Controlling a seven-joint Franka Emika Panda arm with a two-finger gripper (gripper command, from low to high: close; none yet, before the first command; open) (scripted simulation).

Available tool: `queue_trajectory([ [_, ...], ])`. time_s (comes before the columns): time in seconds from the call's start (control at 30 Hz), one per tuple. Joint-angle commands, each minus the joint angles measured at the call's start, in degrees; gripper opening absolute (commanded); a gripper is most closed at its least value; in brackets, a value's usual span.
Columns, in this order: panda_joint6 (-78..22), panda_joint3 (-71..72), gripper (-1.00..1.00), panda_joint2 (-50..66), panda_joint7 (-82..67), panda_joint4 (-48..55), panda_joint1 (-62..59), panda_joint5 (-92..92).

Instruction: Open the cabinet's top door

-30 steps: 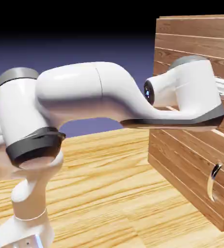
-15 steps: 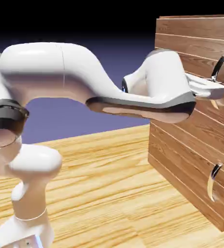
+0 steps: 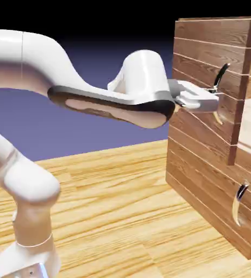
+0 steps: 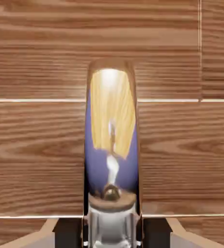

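The cabinet (image 3: 204, 179) of reddish-brown planks stands at the right of the exterior view. Its top door (image 3: 204, 49) stands ajar, swung out from the cabinet's body, with a gap showing behind its right edge. My gripper (image 3: 213, 100) is shut on the top door's curved silver handle (image 3: 221, 76), reaching in from the left. In the hand view the shiny handle (image 4: 112, 135) runs upright down the middle, between my gripper (image 4: 112, 227) at the bottom edge, with the top door's planks (image 4: 36, 145) filling the view behind it.
The shorter lower panel (image 3: 214, 201) is closed, and its own curved handle (image 3: 239, 203) hangs at the lower right. The wooden table (image 3: 122, 217) spreads in front of the cabinet. My white arm (image 3: 95, 92) crosses the view from the left.
The gripper closed on the top door's handle, then drew back toward the left. The door has swung out from the cabinet with it, and the arm's elbow rose.
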Motion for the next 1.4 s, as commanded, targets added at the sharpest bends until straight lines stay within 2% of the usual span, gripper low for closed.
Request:
queue_trajectory([
  [0.0, -0.3, 1.8, -1.00, -0.7, -1.0, -1.2, -2.1, 1.6],
  [0.47, -1.1, 27.1, -1.00, -16.5, -16.9, -18.5, -30.7, 31.5],
  [0.73, 1.0, 36.2, -1.00, -26.8, -29.5, -25.6, -40.7, 51.4],
  [1.0, -5.7, 40.4, -1.00, -36.2, -45.7, -32.0, -38.4, 71.4],
  [1.37, -31.3, 55.8, -1.00, -48.9, -58.7, -35.3, -25.3, 97.0],
])
